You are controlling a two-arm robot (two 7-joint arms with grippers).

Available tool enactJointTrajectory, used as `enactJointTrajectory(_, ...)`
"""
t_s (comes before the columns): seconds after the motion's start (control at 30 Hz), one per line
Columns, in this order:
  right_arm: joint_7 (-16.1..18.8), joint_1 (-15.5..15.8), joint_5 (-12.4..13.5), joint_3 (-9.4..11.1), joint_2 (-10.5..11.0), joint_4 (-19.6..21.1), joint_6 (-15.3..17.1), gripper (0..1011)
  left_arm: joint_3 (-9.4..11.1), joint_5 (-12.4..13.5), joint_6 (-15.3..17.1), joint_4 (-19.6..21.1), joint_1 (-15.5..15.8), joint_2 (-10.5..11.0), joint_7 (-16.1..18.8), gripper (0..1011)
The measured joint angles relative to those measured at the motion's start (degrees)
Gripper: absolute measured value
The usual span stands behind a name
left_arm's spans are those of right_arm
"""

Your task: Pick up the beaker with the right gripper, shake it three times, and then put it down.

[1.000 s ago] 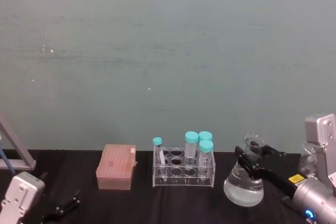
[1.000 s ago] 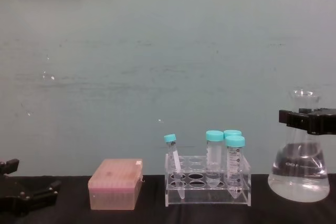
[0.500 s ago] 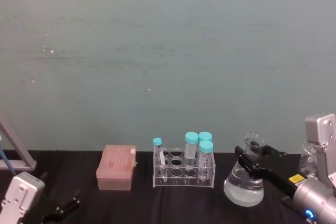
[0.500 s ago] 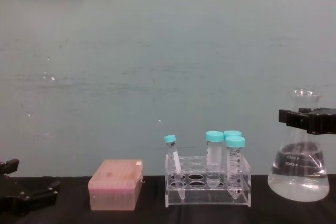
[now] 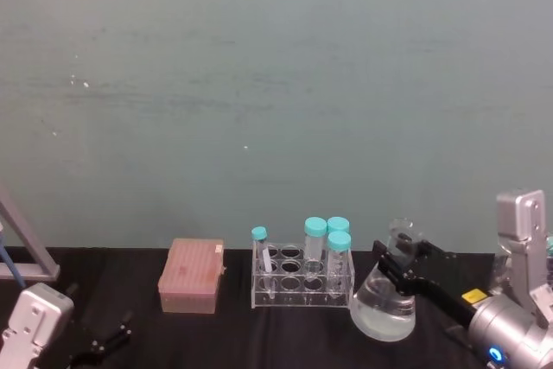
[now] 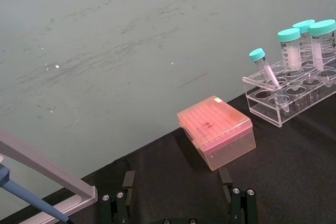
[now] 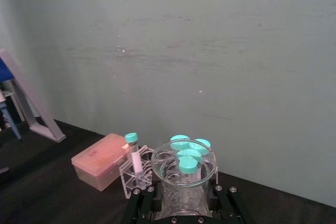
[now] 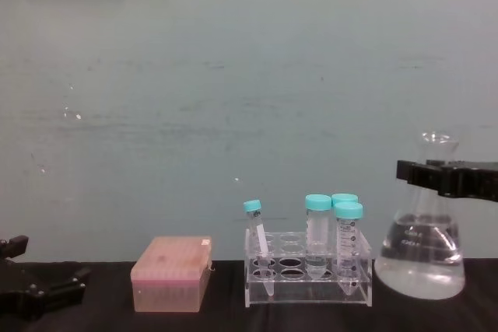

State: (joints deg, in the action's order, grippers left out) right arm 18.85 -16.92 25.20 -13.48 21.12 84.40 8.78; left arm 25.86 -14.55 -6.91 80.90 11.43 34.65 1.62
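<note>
I'm seeing a pale teal painted wall [image 5: 276, 84], scuffed and flecked white, evenly lit, behind a matte black tabletop [image 5: 121, 270].

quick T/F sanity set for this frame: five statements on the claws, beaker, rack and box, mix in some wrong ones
1. The right claw is shut on the neck of the beaker. True.
2. The beaker is empty. False: clear liquid fills its wide lower part.
3. The tube rack holds four teal-capped tubes. True.
4. The pink box sits between the rack and the beaker. False: the box is on the rack's left, the beaker on its right.
5. The left claw grips a tube. False: it is open and holds nothing, low on the robot's left.
</note>
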Motion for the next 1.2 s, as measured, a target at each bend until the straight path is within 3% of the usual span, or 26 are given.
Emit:
enactJointTrajectory(0.6, 0.19, 2.89, -1.1, -2.18, 1.6, 0.03, -0.74, 461, 0.0, 0.0, 0.0, 0.0, 0.0, 0.0, 0.0, 1000)
enactJointTrajectory(1.2, 1.27, 1.72, -2.15, -3.09, 0.59, -3.05, -2.37, 460, 0.0, 0.0, 0.0, 0.0, 0.0, 0.0, 0.0, 1000)
